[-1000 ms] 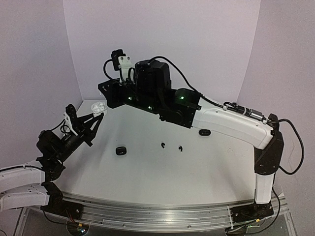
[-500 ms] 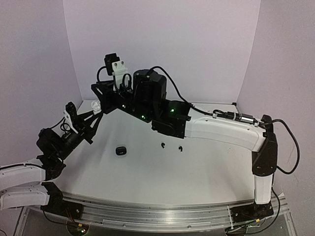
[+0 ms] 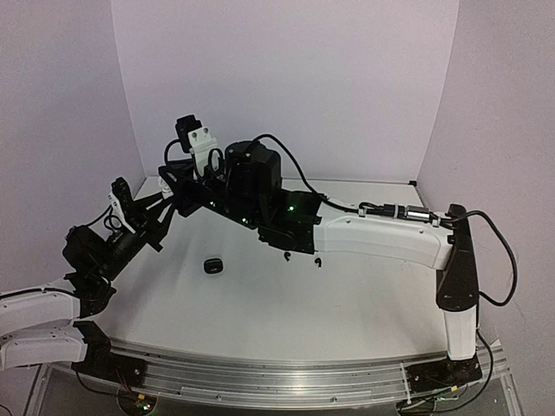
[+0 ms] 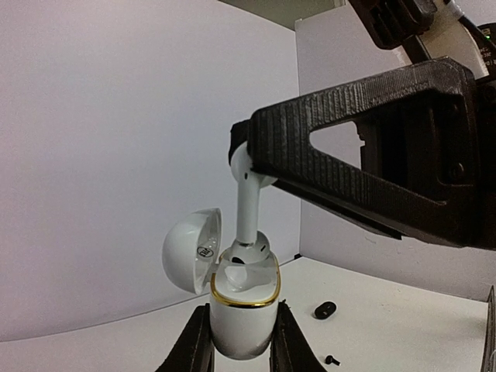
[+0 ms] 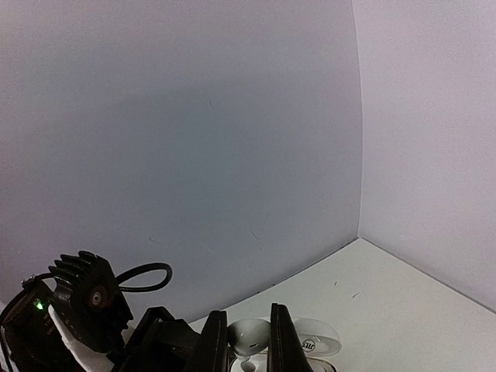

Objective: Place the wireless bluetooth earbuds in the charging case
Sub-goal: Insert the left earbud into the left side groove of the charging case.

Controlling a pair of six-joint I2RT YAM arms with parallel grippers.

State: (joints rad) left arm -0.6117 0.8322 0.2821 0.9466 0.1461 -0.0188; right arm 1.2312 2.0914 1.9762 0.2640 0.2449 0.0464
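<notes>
One white case, two black cases, two white earbuds, two black earbuds.

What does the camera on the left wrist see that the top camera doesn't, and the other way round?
Only the left wrist camera clearly shows the open white charging case. The left claw grips it, and the right claw holds a white earbud stem-down at its opening. Only the top camera shows most of the left arm and the whole right arm, from their bases up. Both cameras show the white table and the right claw.
</notes>
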